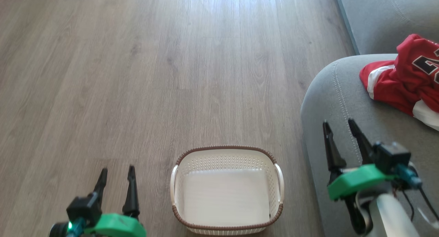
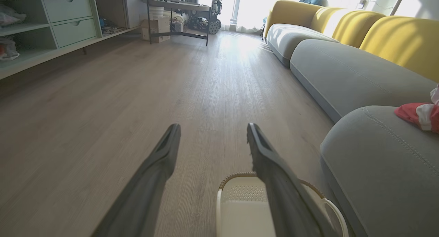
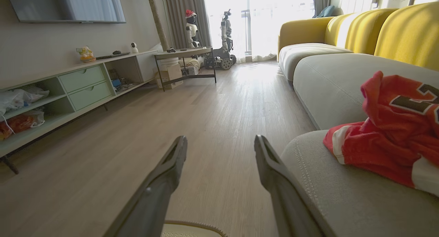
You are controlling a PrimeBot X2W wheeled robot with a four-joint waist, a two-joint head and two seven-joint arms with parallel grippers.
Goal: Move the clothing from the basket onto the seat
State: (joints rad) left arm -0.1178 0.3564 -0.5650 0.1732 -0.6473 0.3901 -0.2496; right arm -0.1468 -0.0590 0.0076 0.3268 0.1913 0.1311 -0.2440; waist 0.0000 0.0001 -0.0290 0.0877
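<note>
The red clothing (image 1: 404, 79) with white trim and part of a black number lies crumpled on the grey seat (image 1: 336, 103) at the right; the clothing (image 3: 387, 141) also shows in the right wrist view. The cream basket (image 1: 227, 158) stands on the floor at bottom centre, nothing inside it. My left gripper (image 1: 116, 172) is open over the floor, left of the basket. My right gripper (image 1: 339, 123) is open above the seat's rounded front edge, short of the clothing, nothing between its fingers.
Wood floor (image 1: 171, 75) stretches ahead. A long low cabinet (image 3: 68, 89) lines the left wall, with a small dark-framed table (image 3: 185, 63) and another robot (image 3: 226, 34) by the far window. Yellow backrests (image 2: 394, 38) top the sofa.
</note>
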